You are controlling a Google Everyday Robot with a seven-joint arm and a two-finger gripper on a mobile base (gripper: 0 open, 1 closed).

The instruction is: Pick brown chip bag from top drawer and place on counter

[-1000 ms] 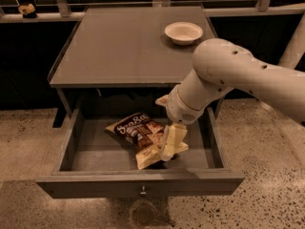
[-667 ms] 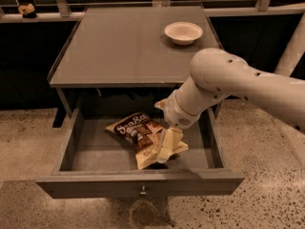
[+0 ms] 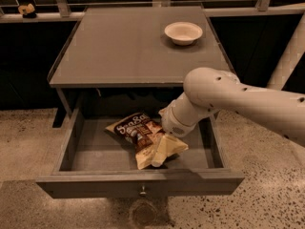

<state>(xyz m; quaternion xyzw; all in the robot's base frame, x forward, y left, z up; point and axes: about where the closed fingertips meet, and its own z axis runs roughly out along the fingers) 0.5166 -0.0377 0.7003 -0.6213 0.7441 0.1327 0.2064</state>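
The top drawer (image 3: 95, 187) is pulled open below the counter (image 3: 128, 46). The brown chip bag (image 3: 131, 128) lies crinkled on the drawer floor, near the centre, its dark panel with white script facing up and its pale tan end toward the drawer front. My gripper (image 3: 161, 146) reaches down into the drawer from the right on the white arm (image 3: 214, 92) and sits at the bag's right end, over its pale part. The wrist hides the bag's far right edge.
A small white bowl (image 3: 183, 32) stands on the counter at the back right. The drawer's knob (image 3: 142, 191) faces me. Speckled floor (image 3: 267, 185) surrounds the cabinet. A small object (image 3: 26, 9) sits on the back ledge at far left.
The arm has sunk lower and shifted slightly left over the drawer. The chip bag lies where it was.
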